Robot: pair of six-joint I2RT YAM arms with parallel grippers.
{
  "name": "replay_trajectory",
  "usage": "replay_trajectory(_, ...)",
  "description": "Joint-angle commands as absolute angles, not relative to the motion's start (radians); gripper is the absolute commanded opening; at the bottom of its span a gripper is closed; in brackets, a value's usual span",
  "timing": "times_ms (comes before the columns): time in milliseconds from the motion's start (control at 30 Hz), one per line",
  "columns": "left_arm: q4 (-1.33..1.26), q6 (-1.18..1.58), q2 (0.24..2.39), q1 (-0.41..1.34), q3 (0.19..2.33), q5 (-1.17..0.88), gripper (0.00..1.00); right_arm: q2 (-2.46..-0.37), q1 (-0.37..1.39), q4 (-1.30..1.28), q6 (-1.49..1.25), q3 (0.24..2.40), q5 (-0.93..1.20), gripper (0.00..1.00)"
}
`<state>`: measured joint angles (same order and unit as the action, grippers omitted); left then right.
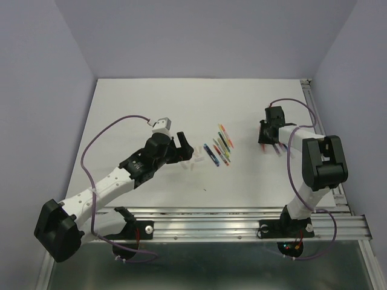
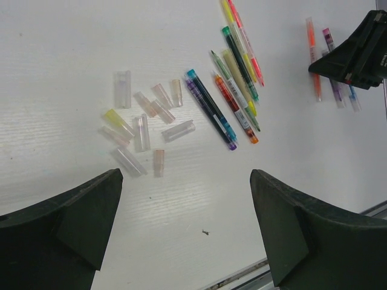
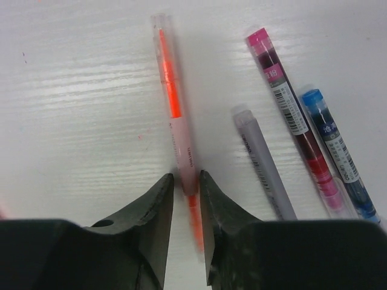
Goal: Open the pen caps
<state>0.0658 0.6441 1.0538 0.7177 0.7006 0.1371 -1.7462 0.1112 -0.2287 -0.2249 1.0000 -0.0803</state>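
My right gripper is shut on the orange pen, pinching its near end against the table. The pen's pale translucent cap sits on its far end. Beside it lie a lilac pen, a dark pink pen and a blue pen. My left gripper hovers open over bare table, nothing between its fingers. Ahead of it lie several loose pen caps, and to their right a bunch of coloured pens.
In the top view the caps and the pen bunch sit mid-table between the arms. The right gripper is near the table's right side. An aluminium rail runs along the near edge.
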Motion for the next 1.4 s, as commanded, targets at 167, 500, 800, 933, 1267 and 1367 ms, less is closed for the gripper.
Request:
replay_trajectory(167, 0.064, 0.637, 1.014, 0.71, 0.707, 0.161, 0.99, -1.77, 0.107, -0.187, -0.178, 0.976, 0.15, 0.01)
replay_trajectory(500, -0.076, 0.664, 1.045, 0.71, 0.719, 0.054, 0.99, -1.4, 0.159, -0.008, -0.307, 0.743, 0.529, 0.01)
replay_trajectory(800, -0.265, 0.707, 1.173, 0.719, 0.741, -0.101, 0.99, -1.076, 0.38, 0.083, -0.491, 0.552, 0.577, 0.01)
replay_trajectory(933, -0.357, 0.753, 1.221, 0.735, 0.732, -0.13, 0.99, -0.993, 0.429, 0.16, -0.549, 0.506, 0.626, 0.01)
replay_trajectory(1267, -0.485, 0.856, 1.273, 0.75, 0.721, -0.158, 0.94, -1.028, 0.508, 0.17, -0.555, 0.529, 0.635, 0.01)
replay_trajectory(1367, -0.488, 0.858, 1.29, 0.75, 0.729, -0.158, 0.9, -1.034, 0.52, 0.192, -0.557, 0.535, 0.64, 0.01)
